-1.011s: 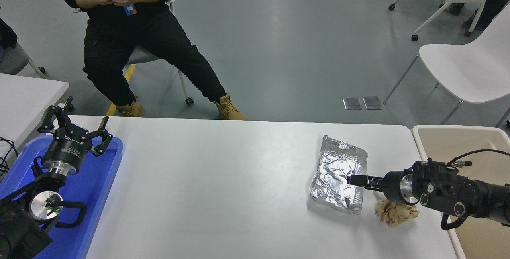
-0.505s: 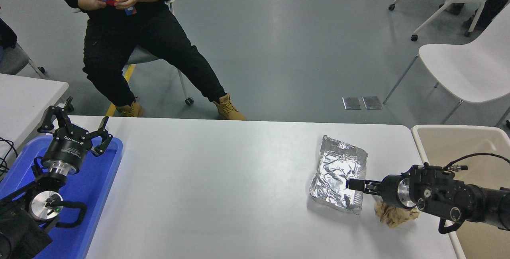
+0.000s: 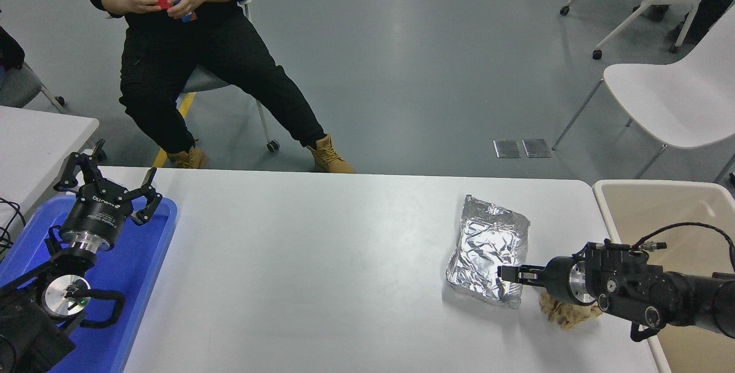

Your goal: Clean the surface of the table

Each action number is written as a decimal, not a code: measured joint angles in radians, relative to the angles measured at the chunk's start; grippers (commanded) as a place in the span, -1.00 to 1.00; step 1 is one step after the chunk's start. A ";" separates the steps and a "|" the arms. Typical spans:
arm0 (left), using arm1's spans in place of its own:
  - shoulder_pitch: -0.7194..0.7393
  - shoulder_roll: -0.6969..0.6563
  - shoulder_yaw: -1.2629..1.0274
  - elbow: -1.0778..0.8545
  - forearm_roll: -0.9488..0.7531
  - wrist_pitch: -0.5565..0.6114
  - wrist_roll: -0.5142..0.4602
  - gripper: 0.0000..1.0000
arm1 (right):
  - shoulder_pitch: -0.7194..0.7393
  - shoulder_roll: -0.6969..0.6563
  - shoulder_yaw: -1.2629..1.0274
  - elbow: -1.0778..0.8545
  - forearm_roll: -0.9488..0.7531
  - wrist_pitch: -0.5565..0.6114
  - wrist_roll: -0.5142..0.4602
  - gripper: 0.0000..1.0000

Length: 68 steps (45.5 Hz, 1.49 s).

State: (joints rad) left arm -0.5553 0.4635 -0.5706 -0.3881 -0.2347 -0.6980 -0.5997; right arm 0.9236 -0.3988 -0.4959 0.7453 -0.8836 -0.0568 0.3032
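The white table surface fills the lower middle of the head view. A crumpled silver foil bag lies on its right part, and a ball of crumpled brown paper sits just to the bag's lower right. My right gripper reaches in from the right, its tip over the bag's right part and its wrist covering part of the brown paper. My left gripper is parked open above the blue tray at the lower left, holding nothing.
A beige bin stands against the table's right end. A person sits beyond the far edge, turning a coloured cube. A white chair is at the far right, and a small white table at the left.
My right arm has lowered slightly, its tip still at the bag's right part. The person's hands have turned the cube. The left arm is still.
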 measured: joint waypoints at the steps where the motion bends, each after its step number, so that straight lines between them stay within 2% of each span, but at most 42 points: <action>1: 0.000 0.000 0.000 0.000 0.000 0.000 0.000 1.00 | 0.000 0.000 0.000 0.000 0.000 0.000 0.000 -1.00; 41: 0.000 0.000 0.000 0.000 0.000 0.000 0.000 1.00 | 0.036 -0.017 0.077 0.020 -0.003 -0.004 0.026 -1.00; 68: 0.000 0.000 0.000 0.000 0.000 0.000 0.000 1.00 | 0.278 -0.152 0.144 0.257 -0.004 0.050 0.050 -1.00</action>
State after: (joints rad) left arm -0.5553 0.4638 -0.5706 -0.3881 -0.2347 -0.6980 -0.5995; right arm 1.2020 -0.5513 -0.3515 1.0021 -0.8872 -0.0067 0.3529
